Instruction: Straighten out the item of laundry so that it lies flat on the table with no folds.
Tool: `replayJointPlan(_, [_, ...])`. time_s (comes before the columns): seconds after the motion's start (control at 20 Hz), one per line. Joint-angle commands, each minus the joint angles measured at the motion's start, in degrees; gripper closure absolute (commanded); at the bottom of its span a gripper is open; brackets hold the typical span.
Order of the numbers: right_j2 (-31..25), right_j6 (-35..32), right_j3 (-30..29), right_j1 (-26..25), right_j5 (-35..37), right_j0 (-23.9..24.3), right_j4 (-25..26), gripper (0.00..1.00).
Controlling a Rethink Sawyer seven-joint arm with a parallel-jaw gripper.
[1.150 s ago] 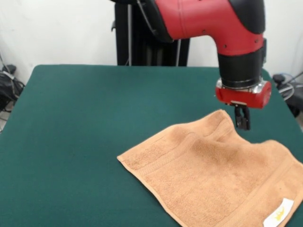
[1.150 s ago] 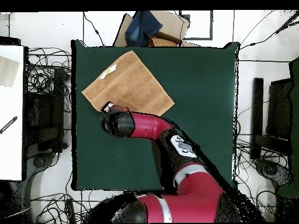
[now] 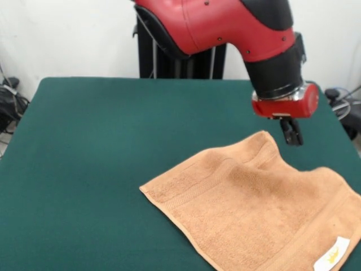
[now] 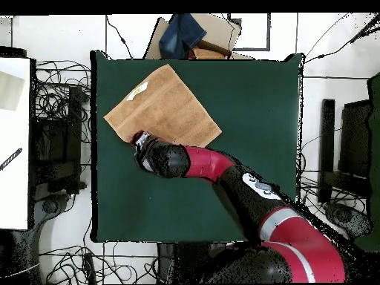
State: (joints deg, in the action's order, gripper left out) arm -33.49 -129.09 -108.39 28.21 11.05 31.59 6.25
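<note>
the towel [image 3: 256, 212] lies toward 4 o'clock on the table [image 3: 101, 169] in the front view, mostly spread, with a shallow ridge and dip near its 12 o'clock edge. the gripper [image 3: 291, 131] hangs just beyond that edge, near the far corner; you can tell it is together. for a clean flattening, i'd say you take that far corner low, pull outward toward 1 o'clock, and keep the cloth taut so the ridge relaxes without dragging the whole towel.
</note>
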Motion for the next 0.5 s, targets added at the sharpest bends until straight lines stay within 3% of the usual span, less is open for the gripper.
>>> replayJointPlan(0.05, [-3.8,2.9,-3.7,-3.6,-0.2,3.1,5.2,1.0])
replayJointPlan(0.25, [-2.0,4.9,-2.2,-7.7,-1.6,4.5,9.8,1.0])
replayJointPlan(0.5, [1.6,3.2,0.5,-10.8,-3.0,2.3,13.8,1.0])
